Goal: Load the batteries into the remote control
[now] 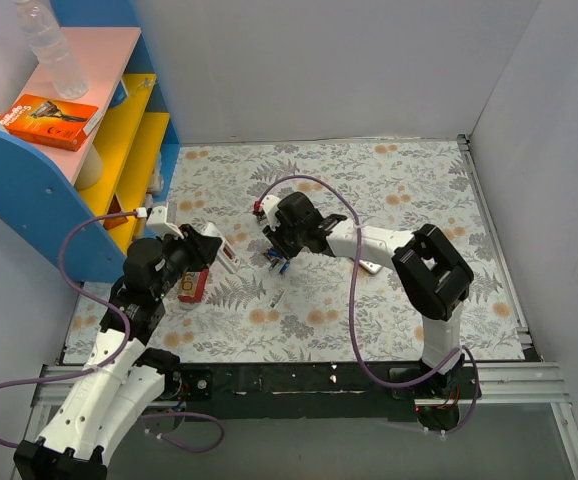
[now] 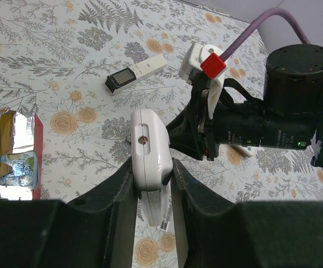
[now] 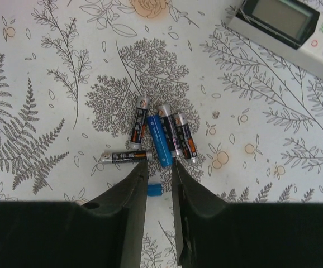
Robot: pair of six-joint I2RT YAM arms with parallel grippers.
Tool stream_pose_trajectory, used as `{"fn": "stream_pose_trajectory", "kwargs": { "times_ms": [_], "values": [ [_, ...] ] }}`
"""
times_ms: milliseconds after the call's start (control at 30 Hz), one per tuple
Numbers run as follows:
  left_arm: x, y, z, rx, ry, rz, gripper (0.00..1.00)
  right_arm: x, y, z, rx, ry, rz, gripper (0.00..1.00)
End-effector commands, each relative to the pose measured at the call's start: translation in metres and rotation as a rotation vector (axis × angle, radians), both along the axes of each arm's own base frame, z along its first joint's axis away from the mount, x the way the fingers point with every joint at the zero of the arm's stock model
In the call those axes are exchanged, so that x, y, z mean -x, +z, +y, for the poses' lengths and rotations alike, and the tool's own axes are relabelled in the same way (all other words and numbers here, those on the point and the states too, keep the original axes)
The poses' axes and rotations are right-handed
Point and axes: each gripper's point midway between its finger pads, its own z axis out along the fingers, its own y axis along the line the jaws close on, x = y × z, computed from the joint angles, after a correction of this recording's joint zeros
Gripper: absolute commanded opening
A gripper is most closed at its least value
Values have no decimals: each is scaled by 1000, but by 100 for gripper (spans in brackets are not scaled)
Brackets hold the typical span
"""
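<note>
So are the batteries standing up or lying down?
Lying down: the batteries rest flat on their sides on the table.

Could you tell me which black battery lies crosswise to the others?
The black cylindrical battery at the cluster's lower left in the right wrist view: it alone runs across the picture.

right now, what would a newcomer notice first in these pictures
The small pile of batteries on the flowered tablecloth near mid-table, with the right gripper low over it, fingers either side of a blue battery. On the left side of the table, the left gripper clamps a white remote.
</note>
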Motion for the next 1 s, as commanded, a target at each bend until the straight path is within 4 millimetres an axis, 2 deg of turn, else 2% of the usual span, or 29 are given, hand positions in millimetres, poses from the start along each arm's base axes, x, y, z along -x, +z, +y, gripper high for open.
{"fn": "stream_pose_trajectory", "kwargs": {
  "times_ms": [0, 600, 967],
  "values": [
    [-1, 5, -3, 13, -19, -26, 0, -6, 13, 20, -22, 75, -28, 30],
    [-1, 2, -4, 14, -29, -14, 0, -12, -14, 27, 59, 119, -7, 24],
    [-1, 1, -5, 16, -34, -7, 0, -5, -30, 32, 103, 164, 15, 24]
  ]
}}
